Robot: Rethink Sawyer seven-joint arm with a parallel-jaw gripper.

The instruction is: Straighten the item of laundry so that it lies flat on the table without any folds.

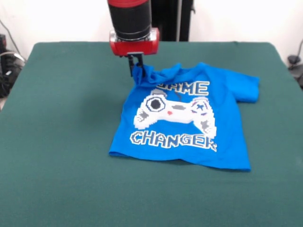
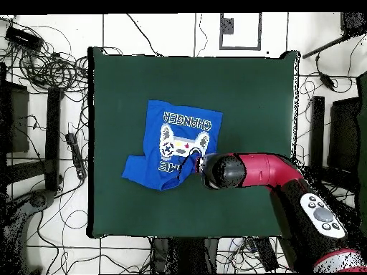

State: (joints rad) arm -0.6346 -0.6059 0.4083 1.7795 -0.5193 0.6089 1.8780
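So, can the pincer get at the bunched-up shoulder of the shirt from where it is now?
Probably yes. The pincer is already down at the bunched shoulder of the blue shirt, seemingly pinching a raised fold there. Nothing else lies on the green table to block it.

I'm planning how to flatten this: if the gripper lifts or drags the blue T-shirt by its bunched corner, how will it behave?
Probably floppy: the T-shirt already bunches into folds where the gripper meets it. Likely light, thin cloth lying nearly flat elsewhere. Dragged, it may catch on the table, whose green cloth looks felt-like, and stretch out rather than slide.
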